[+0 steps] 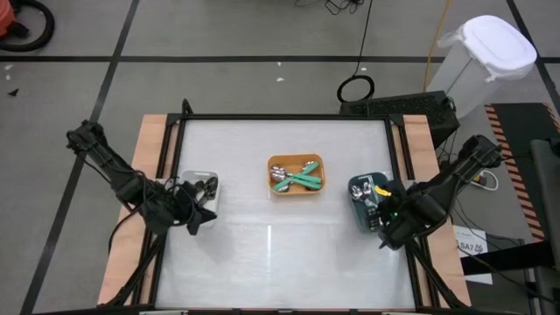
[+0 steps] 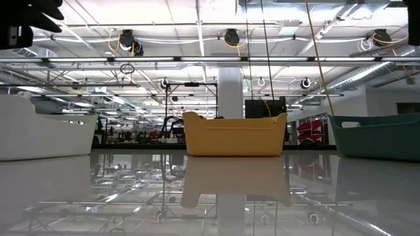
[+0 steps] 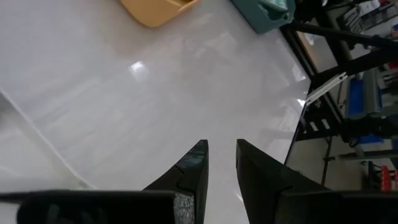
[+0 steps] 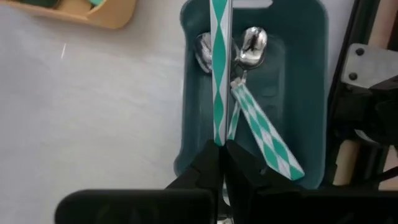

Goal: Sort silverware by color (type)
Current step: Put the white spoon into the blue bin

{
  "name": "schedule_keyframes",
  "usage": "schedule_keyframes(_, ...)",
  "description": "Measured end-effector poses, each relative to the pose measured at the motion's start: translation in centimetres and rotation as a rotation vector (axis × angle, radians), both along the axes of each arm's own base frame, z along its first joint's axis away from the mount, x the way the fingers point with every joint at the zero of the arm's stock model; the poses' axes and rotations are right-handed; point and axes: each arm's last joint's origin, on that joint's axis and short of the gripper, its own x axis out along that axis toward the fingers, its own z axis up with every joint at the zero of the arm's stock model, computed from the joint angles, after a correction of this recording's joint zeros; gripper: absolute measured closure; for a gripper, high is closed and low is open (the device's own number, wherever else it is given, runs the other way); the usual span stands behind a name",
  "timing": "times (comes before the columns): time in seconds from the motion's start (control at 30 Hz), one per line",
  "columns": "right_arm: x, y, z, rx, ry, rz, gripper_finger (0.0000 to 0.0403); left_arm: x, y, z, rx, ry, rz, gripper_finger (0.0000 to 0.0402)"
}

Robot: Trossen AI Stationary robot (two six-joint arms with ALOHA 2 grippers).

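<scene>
Silverware is spread over three bins, placed relative to the orange bin (image 1: 296,174): dark pieces in the white bin (image 1: 199,185) to its left, teal-handled spoons (image 1: 297,180) inside it, checked teal-and-white ones in the dark teal bin (image 1: 367,199) to its right. Left gripper (image 3: 221,168) is held by the white bin, fingers slightly parted, empty. Right gripper (image 4: 222,155) is clenched on a checked utensil (image 4: 219,74) over the teal bin. Pieces are judged light, stiff, slippery; mid-handle is best gripped.

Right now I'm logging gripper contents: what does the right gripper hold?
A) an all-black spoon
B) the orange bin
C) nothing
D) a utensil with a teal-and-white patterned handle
D: in the right wrist view, the right gripper is shut on a teal-and-white handled utensil above the dark teal bin.
</scene>
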Motion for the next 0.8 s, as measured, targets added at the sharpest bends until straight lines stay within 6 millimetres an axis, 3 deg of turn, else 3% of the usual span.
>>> schedule_keyframes(0.4,-0.8,-2.0,-1.3,0.037,0.079,-0.054,0.0397,0.8,0.6,0.3,0.047,-0.038,0.004,0.032)
schedule_keyframes(0.8,-0.5,-2.7,-1.7,0.08,0.083,-0.061,0.0397,1.0,0.6,0.5,0.11,-0.056,-0.039,0.032)
